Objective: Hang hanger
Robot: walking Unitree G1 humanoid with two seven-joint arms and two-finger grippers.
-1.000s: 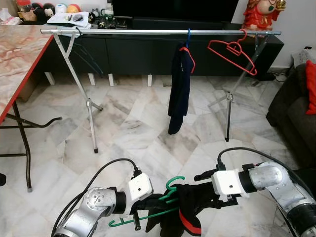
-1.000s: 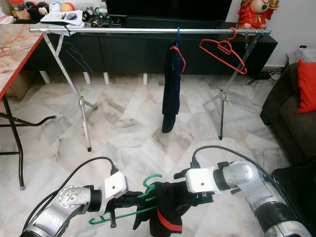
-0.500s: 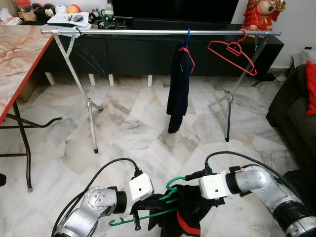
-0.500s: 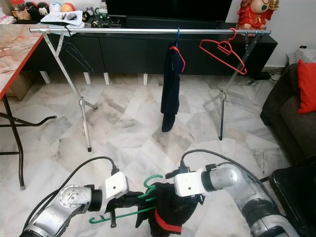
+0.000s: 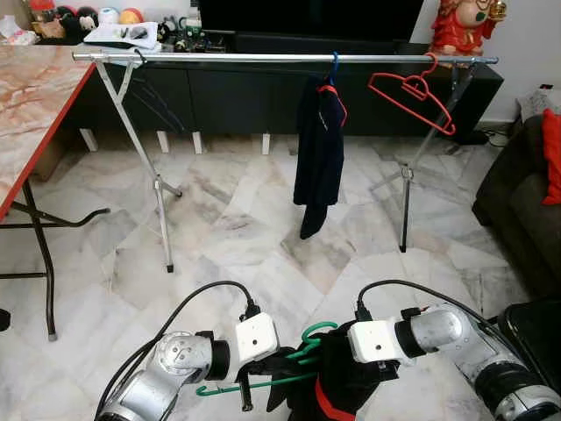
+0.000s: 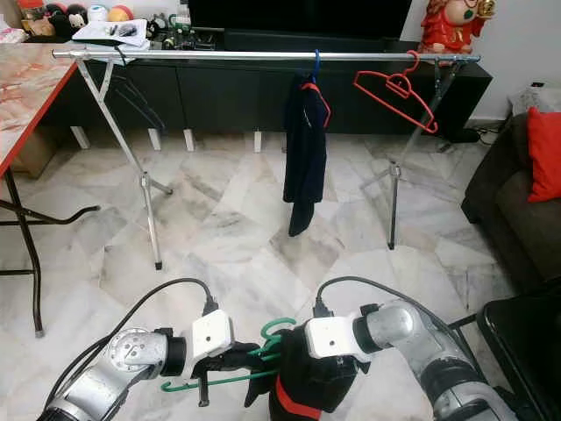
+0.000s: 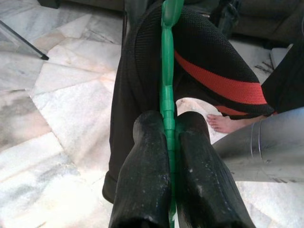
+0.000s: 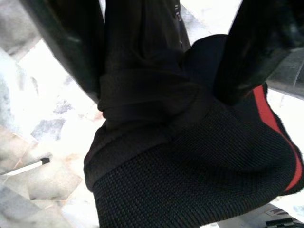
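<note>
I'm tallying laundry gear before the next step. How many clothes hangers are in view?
3. A green hanger is pinched in the left gripper, carrying a black garment. A red hanger hangs empty on the rail. Another holds the dark garment mid-rail. Others may be hidden.

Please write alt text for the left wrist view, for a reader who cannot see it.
The left gripper, two long black fingers, is shut on a thin green plastic hanger carrying a black knitted garment with a red stripe. Pale marble floor tiles lie below, and a silver arm is beside it.
</note>
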